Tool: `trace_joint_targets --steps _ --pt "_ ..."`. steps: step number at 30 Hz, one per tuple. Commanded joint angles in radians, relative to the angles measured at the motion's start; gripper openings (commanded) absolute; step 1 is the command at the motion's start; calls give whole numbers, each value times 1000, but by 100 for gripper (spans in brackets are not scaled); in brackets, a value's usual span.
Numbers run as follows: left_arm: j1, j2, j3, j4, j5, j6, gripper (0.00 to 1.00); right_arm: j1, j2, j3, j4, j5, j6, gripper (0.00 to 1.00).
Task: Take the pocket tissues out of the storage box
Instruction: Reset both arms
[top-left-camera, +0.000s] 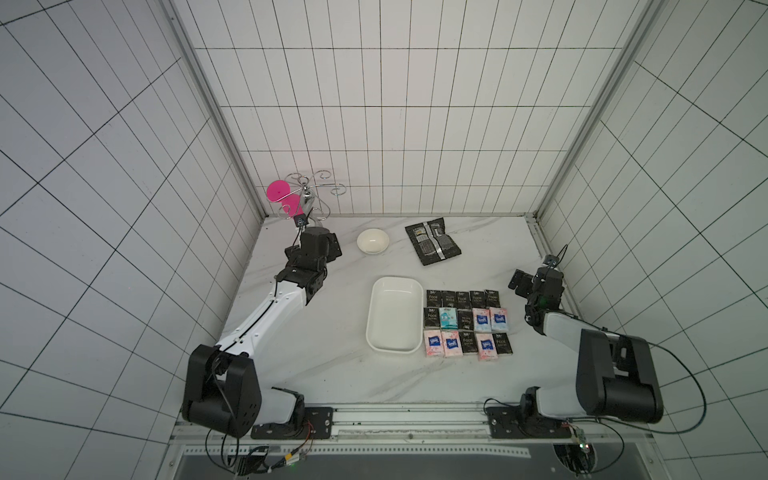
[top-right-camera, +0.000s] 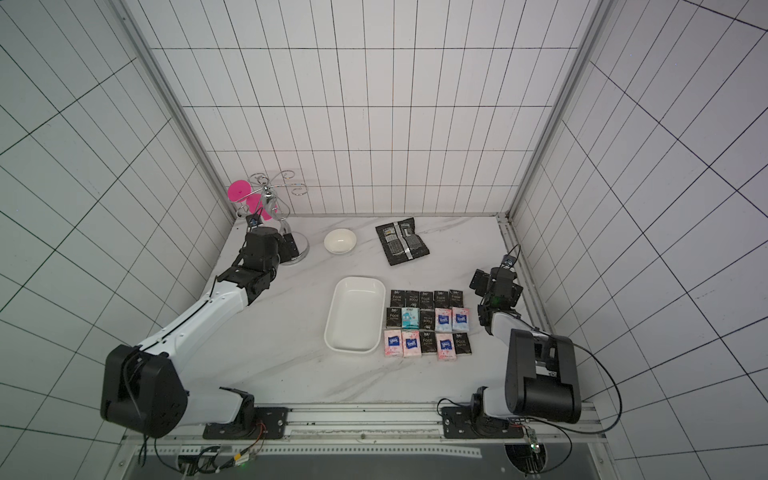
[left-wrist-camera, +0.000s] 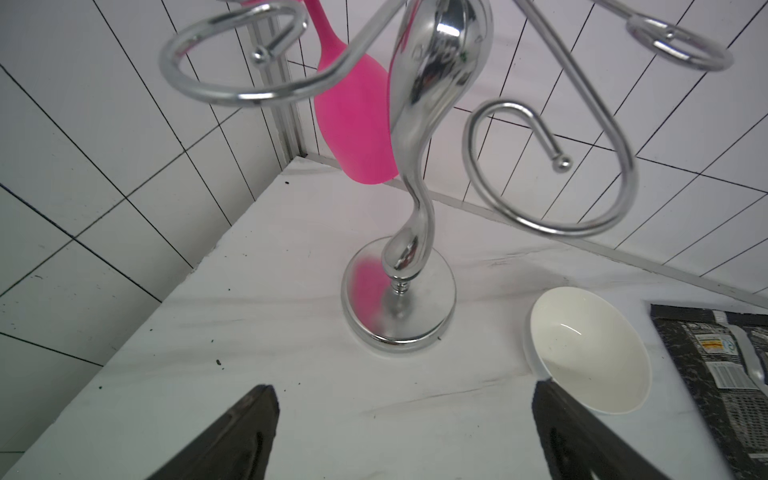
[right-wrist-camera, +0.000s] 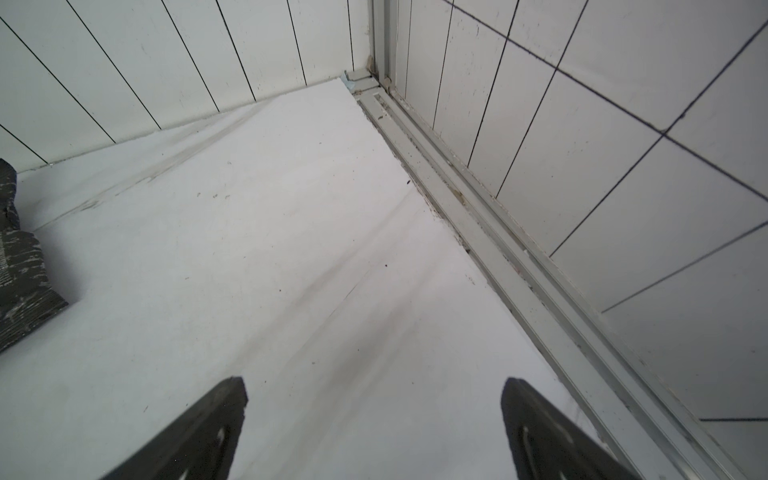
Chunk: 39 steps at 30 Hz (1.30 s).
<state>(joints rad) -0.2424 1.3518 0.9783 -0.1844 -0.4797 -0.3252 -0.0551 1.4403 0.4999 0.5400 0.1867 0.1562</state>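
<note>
The storage box (top-left-camera: 395, 316) (top-right-camera: 355, 316), a shallow white tray, sits mid-table with nothing inside it. Just to its right, the pocket tissues (top-left-camera: 465, 320) (top-right-camera: 427, 321) lie on the table in three neat rows: black, pink-white and one teal packet. My left gripper (top-left-camera: 333, 247) (top-right-camera: 291, 246) (left-wrist-camera: 405, 390) hangs open and empty at the back left, facing a chrome stand. My right gripper (top-left-camera: 516, 283) (top-right-camera: 478, 281) (right-wrist-camera: 374, 384) is open and empty over bare table near the right wall, beyond the packets.
A small white bowl (top-left-camera: 372, 241) (left-wrist-camera: 590, 349) and a black foil pouch (top-left-camera: 433, 241) (right-wrist-camera: 20, 282) lie at the back. The chrome stand (top-left-camera: 309, 195) (left-wrist-camera: 399, 307) holds a pink glass (top-left-camera: 277, 191) (left-wrist-camera: 353, 124). An aluminium rail (right-wrist-camera: 498, 232) runs along the right wall.
</note>
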Motion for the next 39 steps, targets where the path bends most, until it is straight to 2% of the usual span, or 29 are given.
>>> trace_joint_targets --steps 1,3,10,13,17,19,23,26,29,33,39 --pt "34 -39 -81 202 -55 119 99 -1 7 -37 115 -7 -20 99" --pt "66 -45 -126 226 -54 114 99 -1 9 -62 179 -6 -24 99" --pt "131 -57 -282 321 -36 121 98 15 15 -42 140 51 -18 99" --pt "133 -30 -371 485 4 180 98 26 32 -15 108 68 -27 99" --pt "146 73 -447 703 30 249 98 45 57 24 64 95 -38 99" --pt "156 105 -487 807 85 255 98 48 64 32 56 103 -40 99" --pt "161 178 -533 973 113 265 98 49 66 34 55 105 -40 99" --pt "202 182 -547 969 212 239 98 50 66 33 59 98 -42 99" --pt "211 258 -579 1139 257 265 99 49 66 30 63 97 -44 99" --pt "210 199 -548 978 250 246 98 50 65 29 64 97 -43 99" --pt "225 207 -538 973 265 238 98 51 63 26 67 97 -44 99"
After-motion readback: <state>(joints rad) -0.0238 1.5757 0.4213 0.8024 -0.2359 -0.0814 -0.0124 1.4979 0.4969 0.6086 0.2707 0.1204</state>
